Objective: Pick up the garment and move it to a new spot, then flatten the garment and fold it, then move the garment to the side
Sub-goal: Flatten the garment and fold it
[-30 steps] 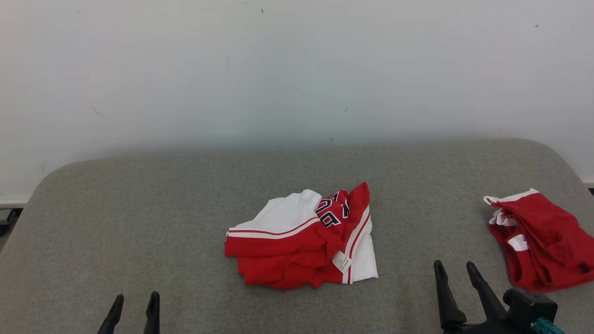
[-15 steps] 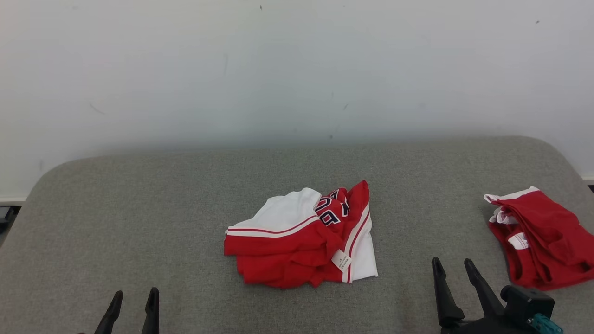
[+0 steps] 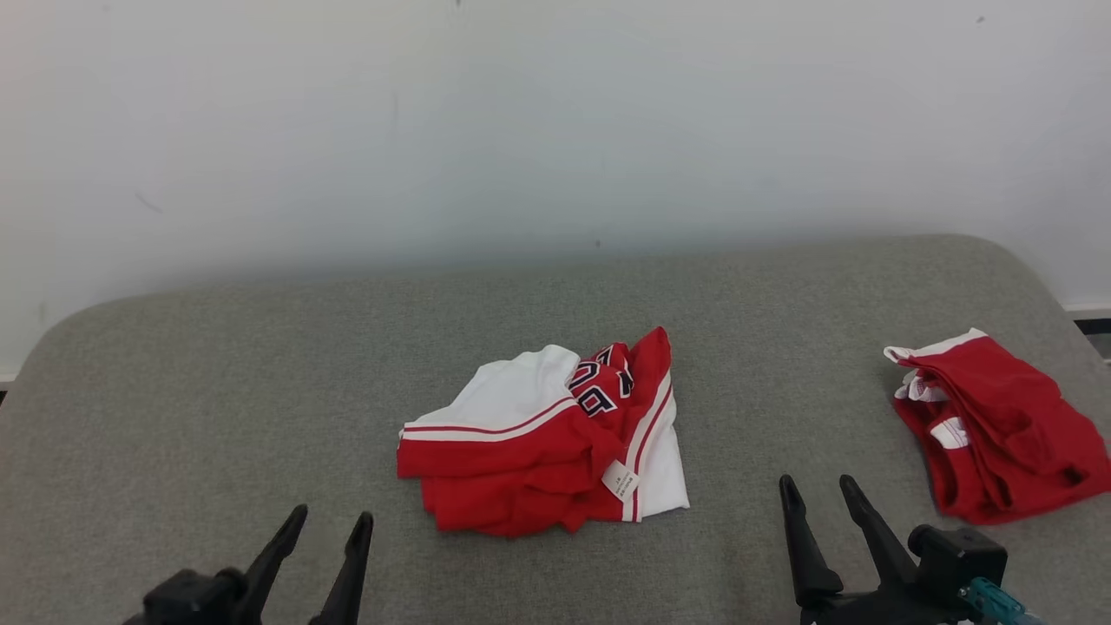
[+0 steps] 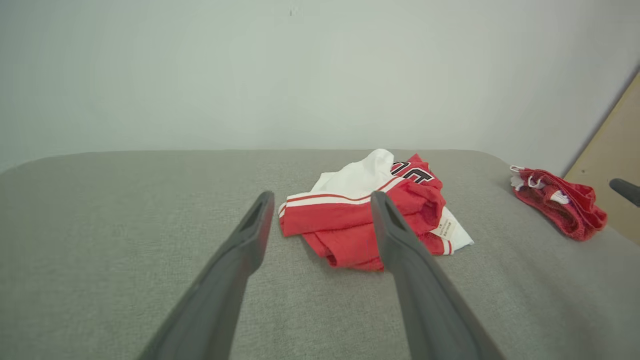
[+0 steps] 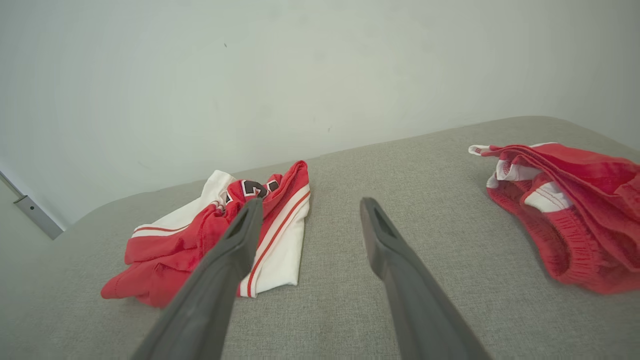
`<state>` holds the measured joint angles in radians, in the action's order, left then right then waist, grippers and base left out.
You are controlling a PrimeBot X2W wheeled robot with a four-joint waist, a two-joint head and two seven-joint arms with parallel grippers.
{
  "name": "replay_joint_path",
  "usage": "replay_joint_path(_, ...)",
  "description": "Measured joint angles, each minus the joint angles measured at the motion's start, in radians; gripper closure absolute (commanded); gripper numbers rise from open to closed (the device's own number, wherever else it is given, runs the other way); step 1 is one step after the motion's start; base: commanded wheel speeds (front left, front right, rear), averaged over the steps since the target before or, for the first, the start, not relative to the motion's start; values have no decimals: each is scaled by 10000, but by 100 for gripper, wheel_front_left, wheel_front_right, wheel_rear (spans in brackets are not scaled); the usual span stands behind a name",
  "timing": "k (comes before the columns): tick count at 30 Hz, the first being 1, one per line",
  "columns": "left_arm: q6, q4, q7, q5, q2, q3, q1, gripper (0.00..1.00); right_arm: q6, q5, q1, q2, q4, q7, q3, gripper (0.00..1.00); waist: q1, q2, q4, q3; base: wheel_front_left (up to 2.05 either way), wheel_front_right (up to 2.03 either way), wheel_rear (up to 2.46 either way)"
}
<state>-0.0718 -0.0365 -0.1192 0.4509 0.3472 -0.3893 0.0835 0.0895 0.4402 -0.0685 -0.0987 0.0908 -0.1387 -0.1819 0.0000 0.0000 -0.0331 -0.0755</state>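
Left hand [image 3: 333, 516] has its fingers spread wide and holds nothing. It hovers low over the grey fabric-covered desk [image 3: 217, 391]. Right hand [image 3: 816, 481] is also spread wide and empty.

The garment [image 3: 529, 451], red and white with dark lettering and a small white tag, lies crumpled in a heap on the desk. It is ahead of both hands and between them: forward and to the right of the left hand, forward and to the left of the right hand. Neither hand touches it. In the left wrist view its near red edge sits just beyond the fingertips.

A second red garment with white trim [image 3: 998, 434] lies bunched to the right of the right hand, just beside it, and well apart from the left hand. A plain white wall [image 3: 521, 130] stands beyond the desk's far edge.
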Motion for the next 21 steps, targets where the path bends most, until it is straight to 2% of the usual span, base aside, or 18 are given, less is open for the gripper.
replay_joint_path(5,920,999,846,-213,-255,-1156,-1744,0,-25,-79,156,13,48,79,-165,0,0,0,-439,163,0,0,0)
replay_joint_path(9,1264,1695,1312,-211,-729,-1678,-2275,0,-56,-128,316,17,46,82,-247,0,0,1,-839,275,0,0,0)
replay_joint_path(13,1319,2502,1739,-207,-1175,-1812,-2712,0,-75,-182,364,15,46,155,-291,0,0,1,-1298,402,0,0,0)
replay_joint_path(21,955,4052,2345,-192,-1889,-1703,-3572,0,-105,-199,428,0,46,155,-322,0,0,1,-2276,726,0,0,0)
